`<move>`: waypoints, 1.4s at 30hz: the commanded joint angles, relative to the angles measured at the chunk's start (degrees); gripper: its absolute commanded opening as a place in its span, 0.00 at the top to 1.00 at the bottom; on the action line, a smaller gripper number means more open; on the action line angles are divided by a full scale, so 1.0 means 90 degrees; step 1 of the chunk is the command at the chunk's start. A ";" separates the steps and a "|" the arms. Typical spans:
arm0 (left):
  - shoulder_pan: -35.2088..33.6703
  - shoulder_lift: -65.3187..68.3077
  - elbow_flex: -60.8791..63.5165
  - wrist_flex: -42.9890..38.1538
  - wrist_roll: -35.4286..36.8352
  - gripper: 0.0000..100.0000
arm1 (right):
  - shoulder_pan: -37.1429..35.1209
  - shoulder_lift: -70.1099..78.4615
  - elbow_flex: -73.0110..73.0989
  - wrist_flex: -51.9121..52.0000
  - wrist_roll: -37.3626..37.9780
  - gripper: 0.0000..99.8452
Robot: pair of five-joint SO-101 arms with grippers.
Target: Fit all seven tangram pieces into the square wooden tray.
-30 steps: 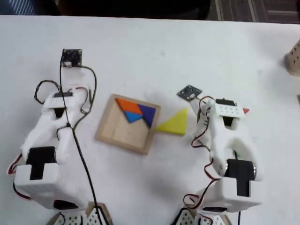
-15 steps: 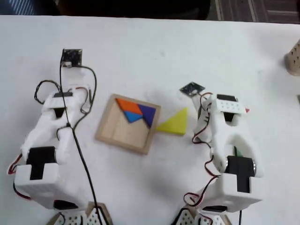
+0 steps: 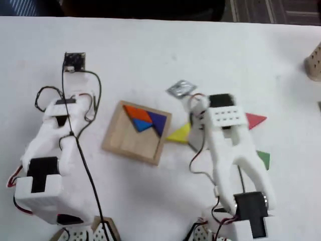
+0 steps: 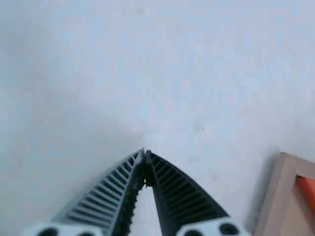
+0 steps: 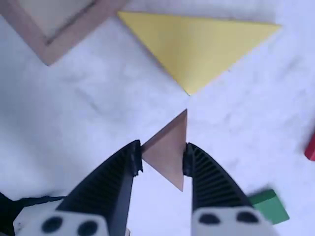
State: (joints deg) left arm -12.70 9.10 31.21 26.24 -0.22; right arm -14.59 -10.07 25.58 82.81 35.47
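My gripper (image 4: 144,155) is poised above the white table (image 4: 147,69), its two dark ribbed fingers (image 4: 177,196) pressed together at the tips with nothing between them. Near them, but apart, a corner of the wooden tray (image 4: 275,196) lies on the table, the edge of an orange piece (image 4: 307,189) showing just inside its rim.

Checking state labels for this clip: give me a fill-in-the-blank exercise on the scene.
The small triangle in the right gripper is ____.
The tray holds ____ pieces.
The large triangle beside the tray is ____.
The left gripper, empty, is ____.
Missing: brown; three; yellow; shut.
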 commanded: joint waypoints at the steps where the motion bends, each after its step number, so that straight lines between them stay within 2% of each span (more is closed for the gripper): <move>1: -0.0317 -0.0024 -0.0479 -0.0039 0.0127 0.98 | -0.0904 -0.0259 -0.0274 -0.0230 -0.0811 0.94; 5: -0.0503 -0.0024 -0.0498 -0.0059 0.0762 0.98 | -0.1665 -0.0259 -0.0274 -0.0757 -0.2481 0.94; 9: -0.0542 -0.0005 -0.0567 -0.0088 0.0879 0.98 | -0.1871 -0.0259 -0.0166 -0.1333 -0.4728 0.94; 17: -0.0532 -0.0005 -0.0557 -0.0088 0.0869 0.98 | -0.2134 -0.0259 0.0400 -0.2525 -0.5929 0.94; 23: -0.0523 0.0005 -0.0557 -0.0088 0.0869 0.98 | -0.2300 -0.0073 0.1114 -0.3424 -0.6662 0.84; 28: -0.0464 0.0005 -0.0557 -0.0088 0.0869 0.98 | -0.2300 0.0376 0.1055 -0.3795 -0.6711 0.84; 34: -0.0405 0.0015 -0.0508 -0.0088 0.0869 0.98 | -0.2173 0.0259 0.0567 -0.3062 -0.6701 0.84; 38: -0.0239 0.0171 -0.0537 -0.0088 0.0869 0.98 | -0.1656 -0.0249 0.0264 -0.2349 -0.6701 0.84; 42: -0.0278 0.0425 -0.0781 -0.0039 0.0869 0.98 | -0.1148 -0.0474 0.0342 -0.2300 -0.6701 0.85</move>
State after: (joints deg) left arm -16.66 12.79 28.22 26.24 6.99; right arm -28.22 -11.12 30.77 61.63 -24.31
